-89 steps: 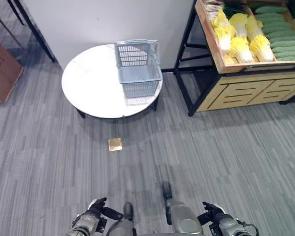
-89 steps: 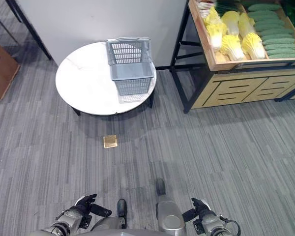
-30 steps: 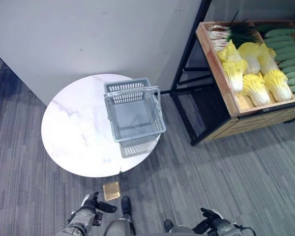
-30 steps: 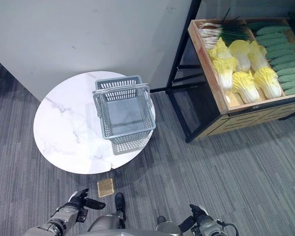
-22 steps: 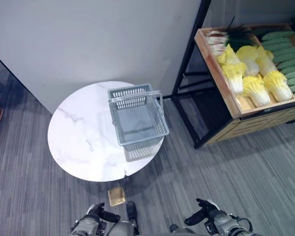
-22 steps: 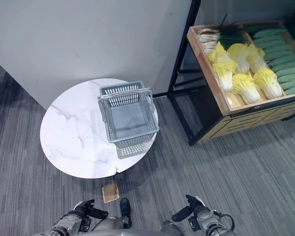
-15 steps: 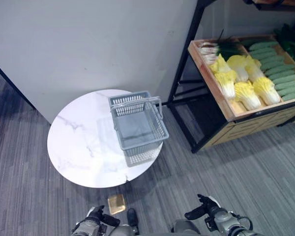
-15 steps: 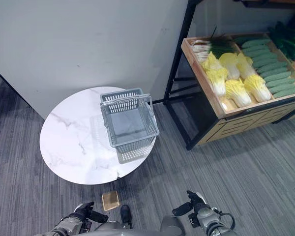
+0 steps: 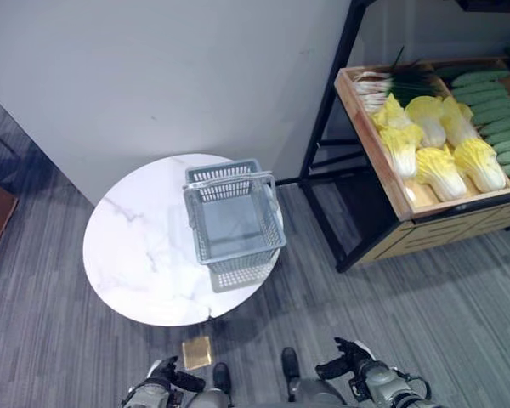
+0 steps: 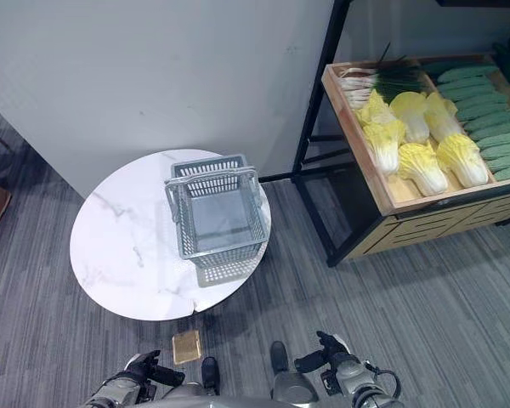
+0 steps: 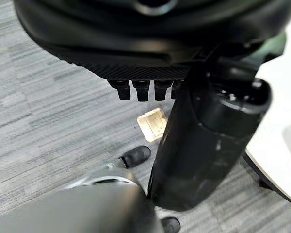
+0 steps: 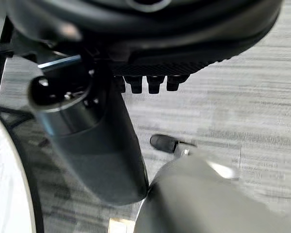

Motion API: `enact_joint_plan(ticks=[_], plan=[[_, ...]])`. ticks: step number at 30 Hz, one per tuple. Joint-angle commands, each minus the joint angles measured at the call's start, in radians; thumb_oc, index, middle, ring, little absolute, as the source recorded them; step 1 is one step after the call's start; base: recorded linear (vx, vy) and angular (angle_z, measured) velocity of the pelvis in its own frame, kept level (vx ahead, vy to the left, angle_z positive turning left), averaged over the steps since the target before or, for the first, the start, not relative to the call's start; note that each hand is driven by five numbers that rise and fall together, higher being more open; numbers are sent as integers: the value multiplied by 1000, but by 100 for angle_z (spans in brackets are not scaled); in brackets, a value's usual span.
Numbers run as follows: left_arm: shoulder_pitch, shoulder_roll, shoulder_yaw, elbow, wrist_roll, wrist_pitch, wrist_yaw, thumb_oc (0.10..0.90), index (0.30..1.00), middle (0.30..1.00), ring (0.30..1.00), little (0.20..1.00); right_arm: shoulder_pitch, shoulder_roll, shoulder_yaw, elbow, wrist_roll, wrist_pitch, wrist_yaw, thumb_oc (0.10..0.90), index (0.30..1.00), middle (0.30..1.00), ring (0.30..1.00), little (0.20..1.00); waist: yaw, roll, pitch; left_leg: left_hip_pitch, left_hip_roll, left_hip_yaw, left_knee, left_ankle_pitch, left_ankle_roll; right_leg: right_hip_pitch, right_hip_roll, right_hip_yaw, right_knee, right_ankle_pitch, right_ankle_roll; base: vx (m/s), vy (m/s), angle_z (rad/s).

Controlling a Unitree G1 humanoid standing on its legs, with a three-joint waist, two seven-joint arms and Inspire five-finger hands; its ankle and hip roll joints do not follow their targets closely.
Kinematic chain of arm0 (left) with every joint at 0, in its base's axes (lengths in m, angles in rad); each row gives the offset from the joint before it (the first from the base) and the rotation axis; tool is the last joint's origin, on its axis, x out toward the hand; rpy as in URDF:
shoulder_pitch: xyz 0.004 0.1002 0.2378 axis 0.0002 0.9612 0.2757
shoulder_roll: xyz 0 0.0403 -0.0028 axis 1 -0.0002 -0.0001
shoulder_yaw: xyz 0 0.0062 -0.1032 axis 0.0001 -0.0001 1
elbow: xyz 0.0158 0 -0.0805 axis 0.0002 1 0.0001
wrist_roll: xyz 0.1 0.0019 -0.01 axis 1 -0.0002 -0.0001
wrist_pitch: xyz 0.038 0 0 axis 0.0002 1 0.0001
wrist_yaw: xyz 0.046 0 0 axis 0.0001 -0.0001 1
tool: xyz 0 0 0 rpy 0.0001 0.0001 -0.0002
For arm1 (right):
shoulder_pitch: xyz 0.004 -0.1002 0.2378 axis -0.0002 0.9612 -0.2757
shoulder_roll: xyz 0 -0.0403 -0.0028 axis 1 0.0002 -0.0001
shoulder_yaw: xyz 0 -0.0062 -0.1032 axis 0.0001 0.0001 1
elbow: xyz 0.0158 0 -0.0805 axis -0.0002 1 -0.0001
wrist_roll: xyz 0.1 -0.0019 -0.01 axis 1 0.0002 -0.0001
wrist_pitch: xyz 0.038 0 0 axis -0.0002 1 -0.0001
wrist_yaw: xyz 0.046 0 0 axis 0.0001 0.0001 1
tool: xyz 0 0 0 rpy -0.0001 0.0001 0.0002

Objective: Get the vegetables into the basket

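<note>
A grey plastic shopping basket with latticed walls and its handle lying along the rim stands on the right part of a round white marbled tabletop, close to the edge nearest the produce shelf; nothing lies in the basket. To the right, a wooden crate on a black-framed shelf holds the vegetables: pale yellow napa cabbages in two rows with white stalks and crinkled leaves, a bunch of green onions with white ends at the far corner, and dark green cucumbers stacked along the right side. The vegetables all lie in the crate, well apart from the basket. A small gold square plate sits in the grey striped carpet just before the tabletop. The left hand shows low at the bottom edge, and the right hand low to the right; in the wrist views each hand has its fingers relaxed and its thumb standing out, holding nothing, above the carpet
</note>
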Motion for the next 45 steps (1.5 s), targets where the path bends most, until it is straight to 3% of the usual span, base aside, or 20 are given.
enact_joint_plan(ticks=[1,3,11,19,28,32,39,45], plan=[[-22,15,-5,16,31,1,6,900,1000,1000,1000,1000,-16,-85,21,-169,34,-18,-12,900,1000,1000,1000,1000,-15,16,23,8,21,-30,14,-14,-46,37,-50,51,45,-74,64,29,-66,6],[-10,24,4,-6,27,-3,8,900,1000,1000,1000,1000,-33,-137,16,-352,28,-29,-18,900,1000,1000,1000,1000,-18,19,24,8,26,-32,17,-9,-49,37,-42,58,56,-85,60,15,-77,0],[9,5,3,-32,20,-2,4,900,1000,1000,1000,1000,-176,-290,4,-706,-27,-44,-36,900,1000,1000,1000,1000,-7,24,10,21,31,-46,8,-4,-56,67,-38,44,38,-91,54,14,-23,1],[12,-3,9,-23,-15,4,13,900,1000,1000,1000,1000,-375,-353,52,-942,-28,-60,-47,900,1000,1000,1000,1000,24,2,19,13,37,-74,6,-1,-57,85,-42,24,29,-95,51,2,-11,9],[2,14,-7,-1,-68,2,28,900,1000,1000,1000,1000,-732,-367,235,-810,-57,-29,-69,900,1000,1000,1000,1000,82,-50,51,-40,44,-113,6,15,-61,58,-40,2,24,-81,50,-53,-19,16],[-19,52,-11,1,-132,-11,36,900,1000,1000,1000,1000,-991,-363,359,-596,-89,-5,-88,900,1000,1000,1000,1000,120,-76,82,-106,43,-142,6,37,-64,9,-34,-10,18,-60,51,-89,-5,22],[-22,81,-23,0,-189,-18,32,900,1000,1000,1000,1000,-1210,-271,424,-256,-35,23,-103,900,1000,1000,1000,1000,163,-81,108,-170,28,-194,6,55,-65,-25,-38,-33,14,-51,53,-19,27,19],[-21,96,-40,-9,-216,-23,20,900,1000,1000,1000,1000,-1352,-253,507,-64,-87,31,-87,900,1000,1000,1000,1000,197,-80,123,-214,10,-230,6,61,-63,-46,-44,-48,7,-50,59,6,34,19]])
